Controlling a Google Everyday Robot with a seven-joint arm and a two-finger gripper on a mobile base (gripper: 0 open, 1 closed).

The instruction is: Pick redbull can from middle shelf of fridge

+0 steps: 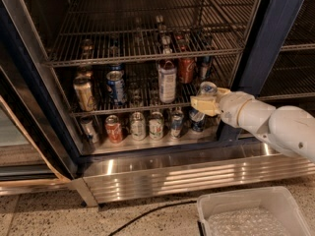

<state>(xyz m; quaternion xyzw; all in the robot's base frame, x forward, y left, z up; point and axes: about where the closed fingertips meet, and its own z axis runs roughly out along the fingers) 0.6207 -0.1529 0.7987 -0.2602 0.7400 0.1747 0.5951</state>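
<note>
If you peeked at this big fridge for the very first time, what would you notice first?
The fat white robot arm stretched in from the right catches the eye first. Its yellowish gripper is closed around the redbull can at the right end of the middle shelf. Next come the colourful cans lined up inside the fridge, and the white tub on the floor in front.
</note>
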